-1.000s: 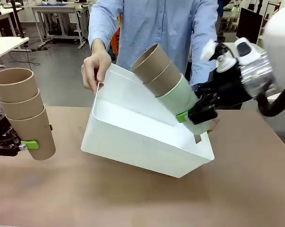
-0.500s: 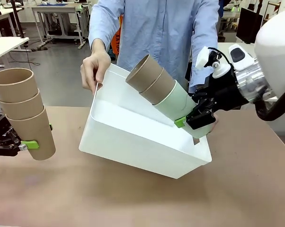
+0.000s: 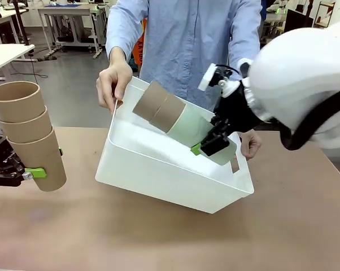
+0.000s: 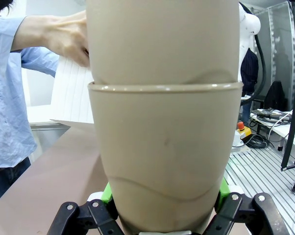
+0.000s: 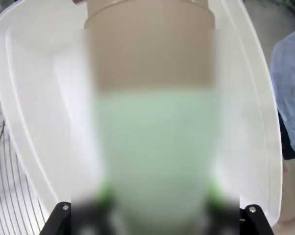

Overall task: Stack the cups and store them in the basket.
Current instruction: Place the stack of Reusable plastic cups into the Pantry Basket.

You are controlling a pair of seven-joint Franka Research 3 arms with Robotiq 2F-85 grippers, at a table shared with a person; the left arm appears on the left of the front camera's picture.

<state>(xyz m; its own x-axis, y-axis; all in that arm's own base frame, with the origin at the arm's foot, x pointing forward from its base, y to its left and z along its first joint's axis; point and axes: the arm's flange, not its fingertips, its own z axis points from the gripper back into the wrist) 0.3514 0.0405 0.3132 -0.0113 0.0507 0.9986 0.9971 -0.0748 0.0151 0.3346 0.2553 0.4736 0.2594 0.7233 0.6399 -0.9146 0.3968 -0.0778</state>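
**Two stacks of cups, one slanting into the tipped basket**

The basket (image 3: 158, 169) sits mid-worktop, tipped so its opening faces the robot's side, with its far rim raised. Slanting into it is the right stack (image 3: 170, 116): a mint cup (image 3: 201, 132) on the outside with two tan ones nested in it, their mouths pointing up and toward the robot's left. The stack lies above the basket's inner wall. I can't tell whether it touches the wall.

The right claw (image 3: 210, 144) is clenched on the mint cup near its base, a green pad pressed to the cup's side just above the basket's right end. In the right wrist view the mint cup (image 5: 155, 147) is blurred, with the basket (image 5: 35, 98) walls on either side of it and the right claw (image 5: 155, 208) at its foot.

A person across the worktop (image 3: 158, 243) steadies the basket. One hand (image 3: 114, 79) pinches the raised far corner. The other hand (image 3: 250, 144) is at the right end, beside the slot handle.

Well apart, at the robot's left edge, the left stack (image 3: 26, 130) of three tan cups stands upright. The left claw (image 3: 39, 172) grasps its bottom cup low down. In the left wrist view the left claw (image 4: 162, 220) has green pads on both sides of that stack (image 4: 164, 147).
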